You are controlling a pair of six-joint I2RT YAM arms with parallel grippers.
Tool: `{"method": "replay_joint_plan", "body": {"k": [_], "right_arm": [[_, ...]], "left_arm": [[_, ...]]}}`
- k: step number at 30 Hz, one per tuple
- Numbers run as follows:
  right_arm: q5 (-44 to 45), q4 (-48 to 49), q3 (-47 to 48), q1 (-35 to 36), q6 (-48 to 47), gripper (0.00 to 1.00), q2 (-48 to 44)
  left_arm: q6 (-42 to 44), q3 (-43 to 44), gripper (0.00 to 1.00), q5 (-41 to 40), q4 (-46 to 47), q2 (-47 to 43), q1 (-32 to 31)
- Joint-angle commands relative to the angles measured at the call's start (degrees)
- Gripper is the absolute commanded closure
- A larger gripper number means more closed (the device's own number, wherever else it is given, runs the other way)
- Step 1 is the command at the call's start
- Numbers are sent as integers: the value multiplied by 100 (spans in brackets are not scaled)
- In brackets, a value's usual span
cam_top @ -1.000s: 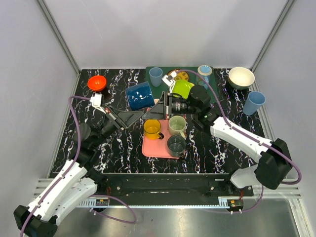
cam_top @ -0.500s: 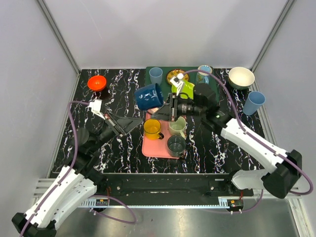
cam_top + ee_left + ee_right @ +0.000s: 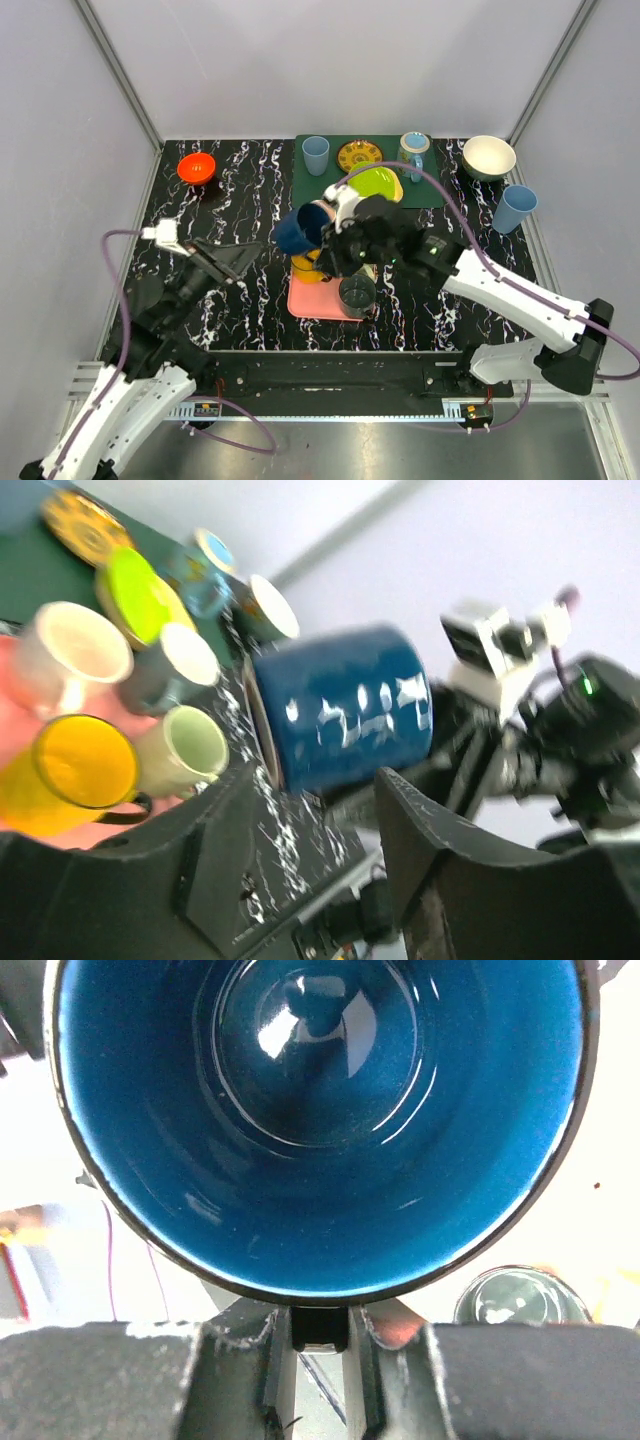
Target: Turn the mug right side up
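**Reorientation step: mug (image 3: 298,228) held in the air above the pink tray (image 3: 305,300)**
The right end effector (image 3: 322,232) is clamped on the mug's handle and holds it over the tray's far-left corner, with the opening facing sideways. The left end effector (image 3: 250,250) sits to the left of the tray, jaws apart and empty. The rotation appears to be partly done. Next, the wrist needs to turn until the opening faces up, then lower the mug onto the table (image 3: 250,190) beside the tray.

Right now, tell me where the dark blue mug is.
In the top view the dark blue mug is left of centre, held by its handle by the right gripper, just over the yellow mug at the pink tray's far-left corner.
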Motion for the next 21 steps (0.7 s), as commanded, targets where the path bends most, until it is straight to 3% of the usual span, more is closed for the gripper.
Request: {"method": "replay_joint_plan", "body": {"k": [1, 3, 7, 21], "right_arm": [[1467, -494, 513, 858, -671, 100, 195], [1654, -618, 408, 1183, -653, 100, 371], [1830, -803, 109, 1571, -443, 100, 661], [1918, -619, -454, 1800, -126, 100, 1698]], "left_arm": [[434, 886, 42, -2467, -2074, -657, -2], [485, 1036, 39, -3169, -2575, -947, -2], [635, 1107, 34, -3569, -2832, -1211, -11], [451, 694, 34, -2831, -2719, -614, -2]]}}
